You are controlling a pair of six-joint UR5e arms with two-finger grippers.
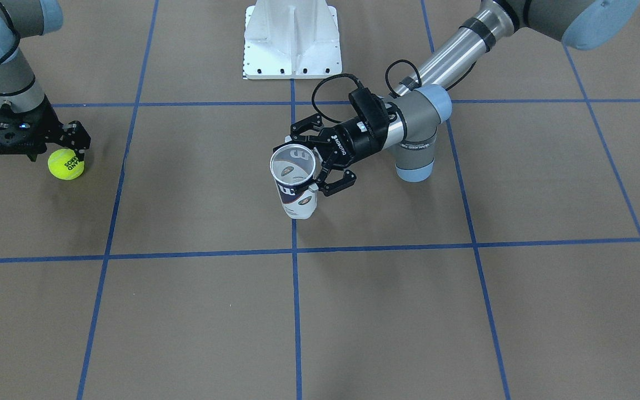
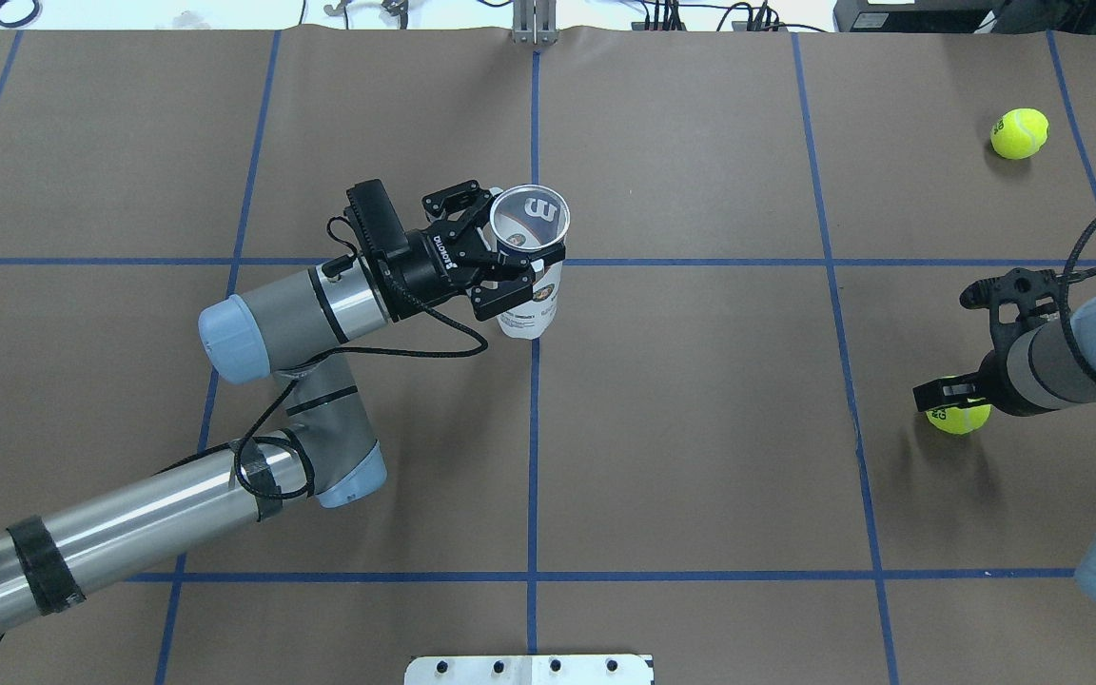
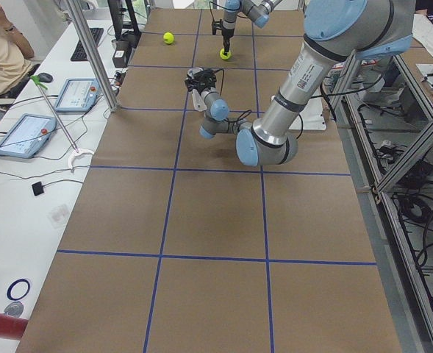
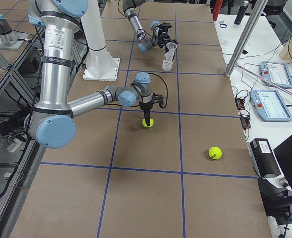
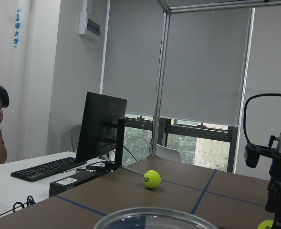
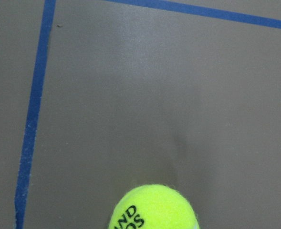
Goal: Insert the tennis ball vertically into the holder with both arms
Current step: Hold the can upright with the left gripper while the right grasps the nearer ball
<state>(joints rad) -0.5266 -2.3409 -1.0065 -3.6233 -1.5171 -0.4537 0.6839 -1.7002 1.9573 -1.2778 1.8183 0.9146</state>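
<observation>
**A:** What sits closest to the robot?

**B:** A white pedestal base (image 2: 529, 669) at the near edge of a brown table (image 2: 700, 457), which is marked into squares by blue tape lines (image 2: 534, 428).

**A:** And further out?

**B:** On the robot's right, the right gripper (image 1: 59, 151) points straight down with its fingers straddling the top of a tennis ball (image 1: 66, 165). I cannot tell whether they are pinching it. The ball is inside a taped square, apart from the lines.

**A:** Where is the can?

**B:** Further out, at the table's middle, where two tape lines cross. The left gripper (image 2: 519, 252) reaches in sideways and clenches the can (image 2: 529, 309) just under its rim. The can is upright with its mouth facing up. A wide stretch of brown table separates it from the ball.

**A:** Anything beyond that?

**B:** A second ball (image 2: 1019, 132) lies near the far right corner, close to the table's edge.
</observation>
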